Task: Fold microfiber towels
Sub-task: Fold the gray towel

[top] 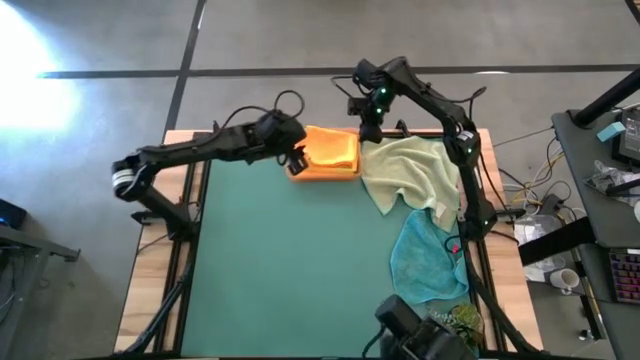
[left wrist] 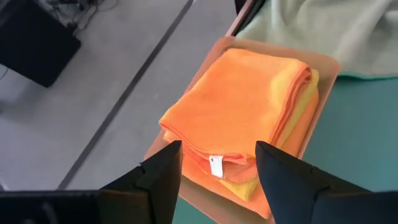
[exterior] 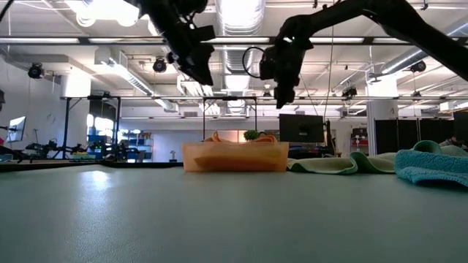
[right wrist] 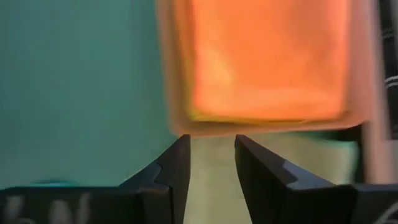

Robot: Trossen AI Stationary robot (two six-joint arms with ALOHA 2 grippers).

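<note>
We see soft, napped cloth in the orange towels (left wrist: 242,106) and pale green towel (top: 415,170); their tray (left wrist: 323,65) looks like smooth plastic; the mat (top: 290,270) is matt.

The high view looks straight down on the whole table (top: 290,250). The low view looks level across it into the room. Both wrist views look closely down at the plastic tray (left wrist: 323,62), which all views share.

No readable text anywhere.

Mat (top: 290,270) open; towels (top: 415,175) crowd right edge.
</note>
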